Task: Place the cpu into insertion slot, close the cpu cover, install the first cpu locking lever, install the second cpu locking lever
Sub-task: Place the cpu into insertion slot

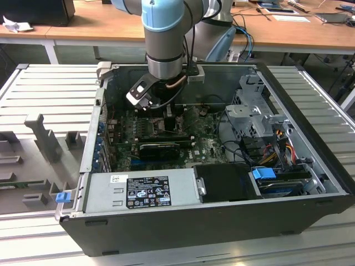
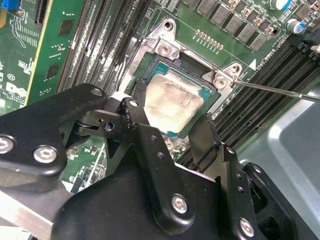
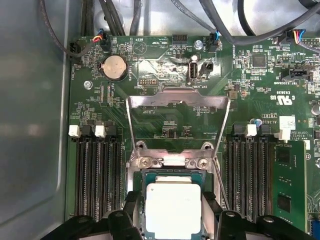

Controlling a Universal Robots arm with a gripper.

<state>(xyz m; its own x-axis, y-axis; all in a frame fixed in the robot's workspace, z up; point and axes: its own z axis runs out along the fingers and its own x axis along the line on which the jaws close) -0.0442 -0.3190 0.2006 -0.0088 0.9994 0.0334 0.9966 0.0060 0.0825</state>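
Note:
The cpu, a square chip with a silvery top, lies level in the insertion slot on the green motherboard. My gripper reaches down into the computer case. Its black fingers stand open on either side of the chip. The cpu cover, a thin metal frame with a large cut-out, stands swung open past the socket's hinge side. A thin locking lever runs beside the socket, unlatched.
Long black memory slots flank the socket on both sides. A black card lies across the board. The power supply, drive cage and cables crowd the case. Grey case walls rise close by.

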